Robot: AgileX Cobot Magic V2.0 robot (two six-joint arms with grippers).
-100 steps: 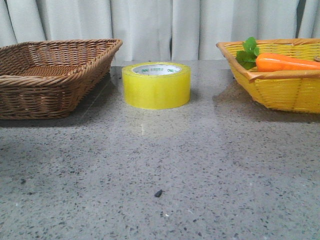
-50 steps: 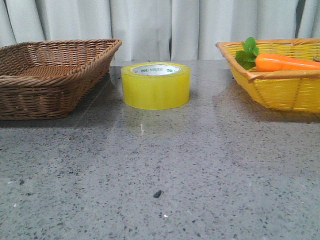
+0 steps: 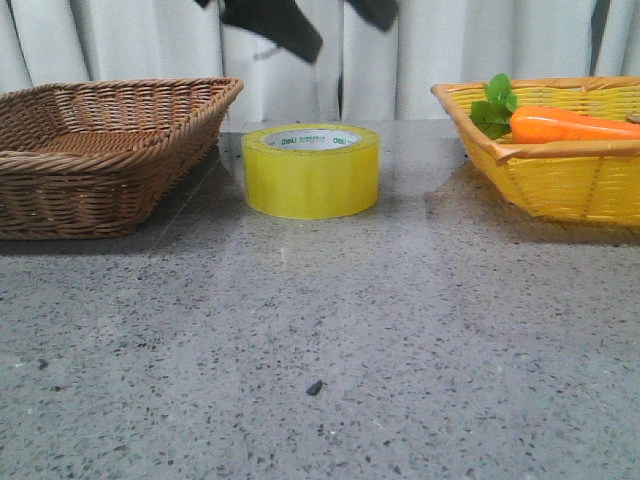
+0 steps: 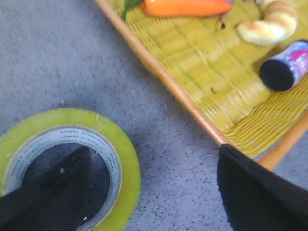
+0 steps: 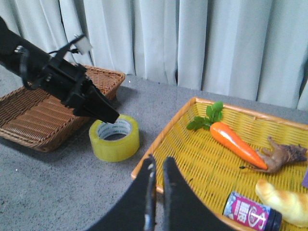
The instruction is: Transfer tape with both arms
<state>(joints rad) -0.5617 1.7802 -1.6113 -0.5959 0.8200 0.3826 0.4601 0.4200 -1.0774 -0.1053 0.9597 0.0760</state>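
Note:
The tape, a squat yellow roll with a whitish printed inner ring, lies flat on the grey table between two baskets. My left gripper hangs open just above and behind it, at the top of the front view. In the left wrist view the left gripper is wide open, with one finger over the tape's hole and the other outside the roll near the yellow basket. The right wrist view shows the left arm over the tape. My right gripper is shut and empty, above the yellow basket's near corner.
A brown wicker basket stands left of the tape. A yellow basket stands to the right, holding a carrot, a can, a bread piece and a brown root. White curtains hang behind the table.
My left gripper has come into the front view from above and now hangs over the tape. The tape and both baskets have not moved.

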